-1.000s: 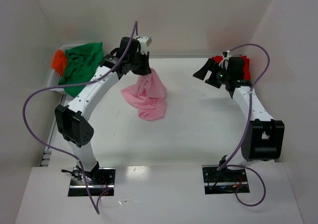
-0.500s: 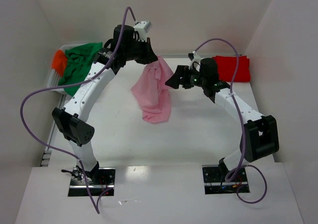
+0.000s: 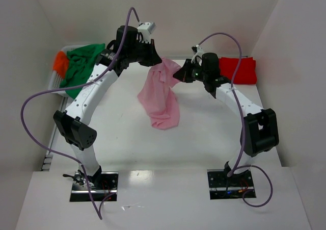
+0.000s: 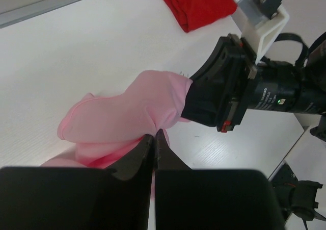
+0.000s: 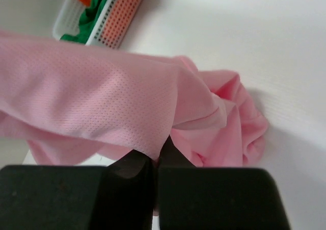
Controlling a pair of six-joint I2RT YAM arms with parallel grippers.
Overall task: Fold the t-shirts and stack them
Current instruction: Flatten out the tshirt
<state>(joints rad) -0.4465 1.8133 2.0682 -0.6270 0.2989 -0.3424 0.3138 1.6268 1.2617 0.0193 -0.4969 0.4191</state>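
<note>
Pink shirt [image 3: 160,100] is held off the desk [image 3: 204,138] at the far middle, gripped at its top edge by both claws and hanging as a long, loosely crumpled drape toward the near side. From above it cannot be told whether the lowest fold touches the desk. Left claw [image 3: 155,60] is clenched on the shirt: in the left wrist view the two dark fingers [image 4: 140,156] meet tip to tip with a pinch of pink cloth between them. Right claw [image 3: 179,73] is likewise clenched on the same shirt, just beside the left one; its wrist view shows the fingers [image 5: 133,161] closed on a taut fold. The cloth is a fine, pin-holed mesh knit, stretched smooth across the top and bunched into soft rounded folds lower down. Red shirt [image 3: 239,69] lies as a flat, roughly rectangular fold at the far right of the desk, well apart from the pink one. Green shirt [image 3: 81,67] and orange shirt [image 3: 61,61] are heaped, unfolded, in a white perforated plastic basket [image 3: 53,83] at the far left, with the green cloth spilling over its rim.
</note>
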